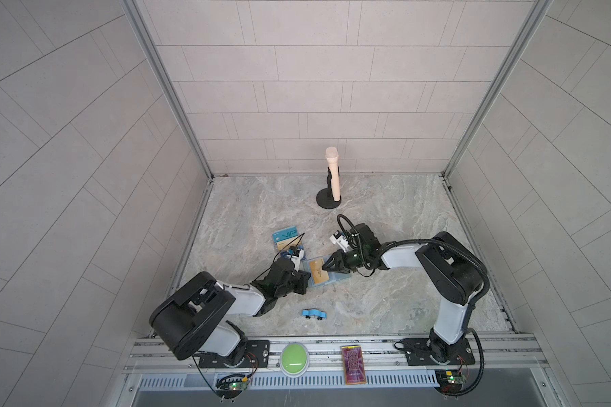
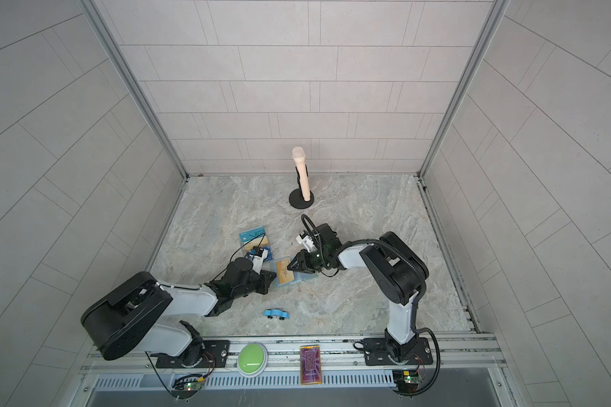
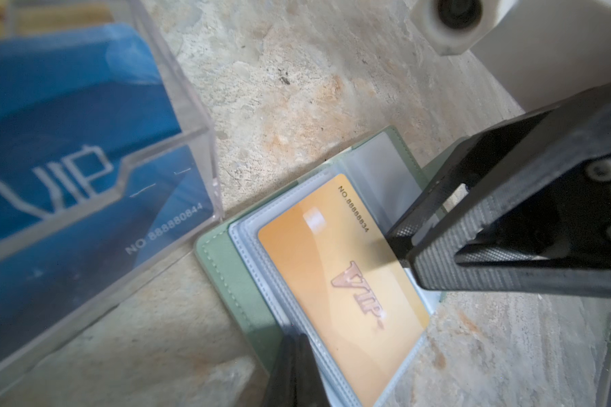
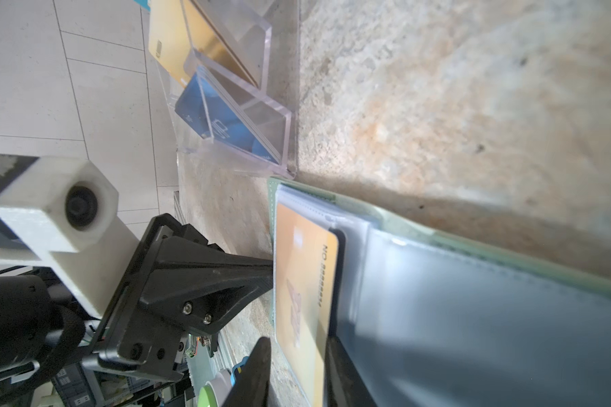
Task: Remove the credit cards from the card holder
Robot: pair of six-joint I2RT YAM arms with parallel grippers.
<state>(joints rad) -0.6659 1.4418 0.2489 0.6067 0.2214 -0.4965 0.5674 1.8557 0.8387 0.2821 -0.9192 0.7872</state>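
Blue toy car [image 1: 314, 313] lies nearest, idle. Left tool [image 1: 304, 282], closed, presses the left edge of the mint-green card holder [image 3: 226, 278], likely pinning it open at mid tabletop [image 1: 385, 299]. Tan credit card [image 3: 332, 275] sits in the top clear sleeve. Right tool [image 1: 326, 270], jaws part-open, rests its fingertips [image 3: 403, 232] on that card, seemingly to slide it out; nothing clamped. Farther left, a clear acrylic stand [image 3: 205, 141] holds a blue VIP card [image 3: 67, 148] and a gold card [image 4: 164, 42].

2 overhead views, 2 wrist views close on card holder [image 3: 226, 282]
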